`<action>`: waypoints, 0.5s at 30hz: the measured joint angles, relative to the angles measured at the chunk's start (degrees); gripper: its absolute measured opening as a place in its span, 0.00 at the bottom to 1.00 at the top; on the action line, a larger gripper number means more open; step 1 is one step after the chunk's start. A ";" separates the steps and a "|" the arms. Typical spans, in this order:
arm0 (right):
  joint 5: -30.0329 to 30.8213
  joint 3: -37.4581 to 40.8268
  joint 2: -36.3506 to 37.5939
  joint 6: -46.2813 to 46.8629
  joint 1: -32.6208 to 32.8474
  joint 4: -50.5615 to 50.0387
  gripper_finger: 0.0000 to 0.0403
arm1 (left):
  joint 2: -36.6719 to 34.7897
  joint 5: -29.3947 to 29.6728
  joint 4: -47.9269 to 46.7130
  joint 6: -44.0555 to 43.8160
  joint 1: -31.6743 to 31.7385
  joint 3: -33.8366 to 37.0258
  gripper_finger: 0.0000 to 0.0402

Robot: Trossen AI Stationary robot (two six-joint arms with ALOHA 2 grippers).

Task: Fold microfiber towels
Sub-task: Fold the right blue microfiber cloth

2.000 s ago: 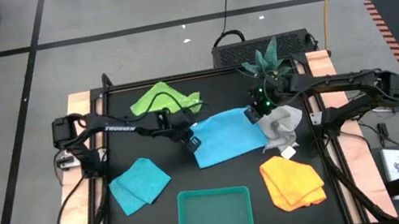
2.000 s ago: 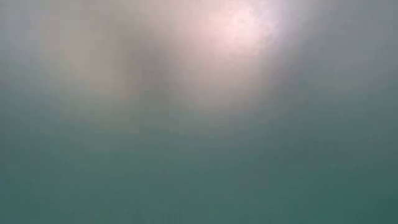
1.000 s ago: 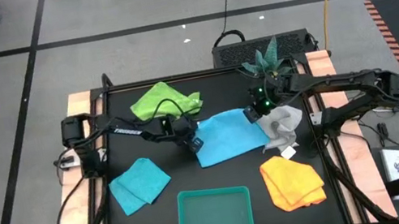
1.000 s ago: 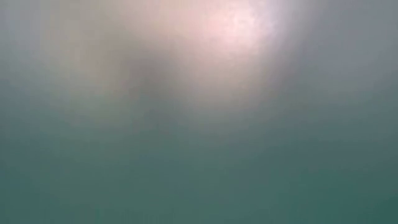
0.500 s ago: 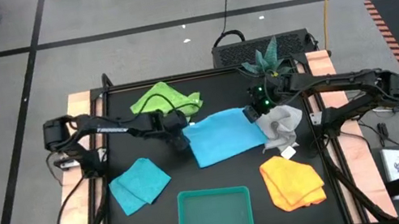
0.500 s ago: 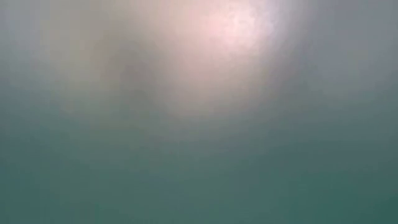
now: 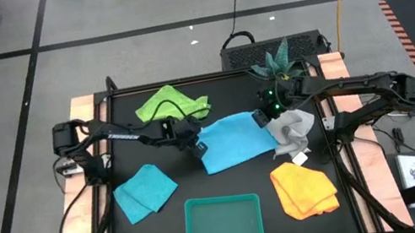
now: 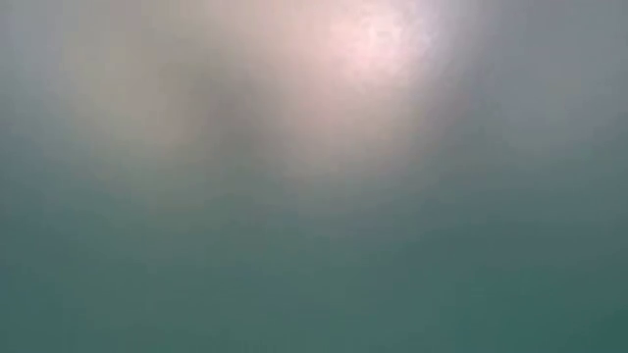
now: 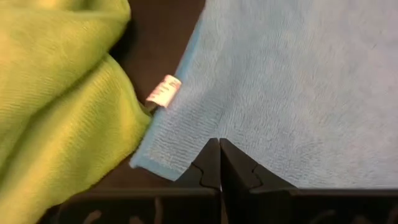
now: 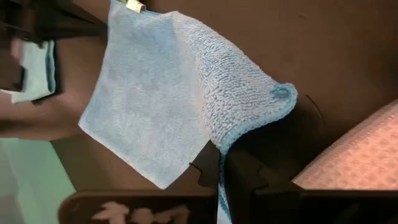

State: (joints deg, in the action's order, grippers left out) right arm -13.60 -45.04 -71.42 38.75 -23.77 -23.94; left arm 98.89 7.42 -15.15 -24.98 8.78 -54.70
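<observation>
I have the blue towel (image 7: 233,139) spread at the centre of the frame on the counter (image 7: 145,226). My left end effector (image 9: 219,163) is pinched shut on its edge near the white tag (image 9: 163,91), beside the green towel (image 9: 56,99). My right end effector (image 10: 221,168) is clamped on the opposite edge. The cloth looks light, limp and grippy, so I judge corners and hems the best holds; it will sag between them.
</observation>
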 joint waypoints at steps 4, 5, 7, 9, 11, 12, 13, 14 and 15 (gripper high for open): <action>-0.13 0.00 0.00 1.25 1.45 2.43 0.00 | 0.90 -0.11 0.60 0.00 0.04 -0.02 0.00; -0.12 0.00 0.00 1.90 1.78 3.17 0.00 | 1.20 -0.09 0.42 0.00 0.04 -0.02 0.00; -0.11 -0.42 -0.02 2.40 2.26 3.56 0.00 | 1.73 -0.09 0.67 0.00 0.04 0.00 0.00; 0.13 -1.14 -0.02 2.40 2.71 3.60 0.00 | 2.29 -0.04 1.97 0.01 0.02 0.00 0.00; 0.24 -1.81 -0.01 2.57 3.05 3.57 0.00 | 3.29 0.06 3.37 0.02 0.02 0.00 0.00; 0.47 -2.17 -0.02 2.57 3.24 3.53 0.00 | 3.92 0.09 4.85 0.00 -0.02 0.00 0.00; 1.02 -2.61 -0.02 2.57 3.42 3.58 0.00 | 4.35 0.09 5.41 -0.17 -0.05 -0.02 0.00; 1.58 -3.03 -0.02 2.60 3.65 3.58 0.00 | 4.71 0.10 5.60 -0.21 -0.07 0.00 0.00; 1.68 -3.39 0.00 2.60 3.74 3.62 0.00 | 5.16 0.11 6.72 -0.21 -0.07 0.00 0.00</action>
State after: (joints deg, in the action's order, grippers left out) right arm -11.92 -48.42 -71.42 41.34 -20.03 -20.32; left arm 104.05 7.53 -8.43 -25.19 8.71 -54.70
